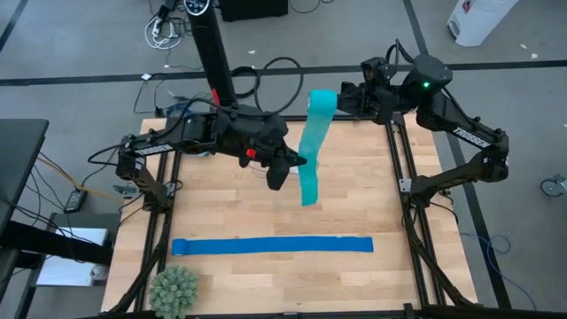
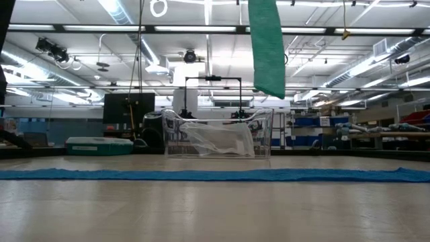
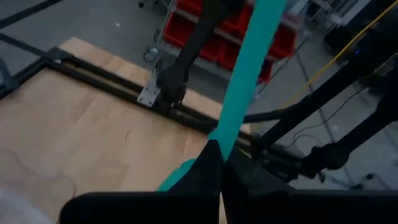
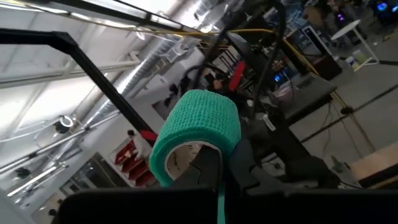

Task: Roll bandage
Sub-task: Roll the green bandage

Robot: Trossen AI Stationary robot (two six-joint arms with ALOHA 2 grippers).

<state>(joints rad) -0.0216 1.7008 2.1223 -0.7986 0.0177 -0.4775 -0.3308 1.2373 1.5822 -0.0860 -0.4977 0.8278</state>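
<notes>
now the right end effector (image 4: 221, 163) is sitting up at the counter's (image 1: 221, 204) far edge, fingers clamped on the bandage (image 1: 312, 146) where its top end is looping over in a rolled curl. from there the teal strip is hanging down through the air over the middle of the counter, its free end dangling clear of the wood in the low view. the left end effector (image 3: 222, 163) is reaching in from the left, fingers pinched together on the bandage partway down its length. a blue strip (image 1: 271, 245) is lying flat across the near part of the counter, well apart from the bandage. a spiky green ball (image 1: 174, 290) is sitting at the near left corner.
</notes>
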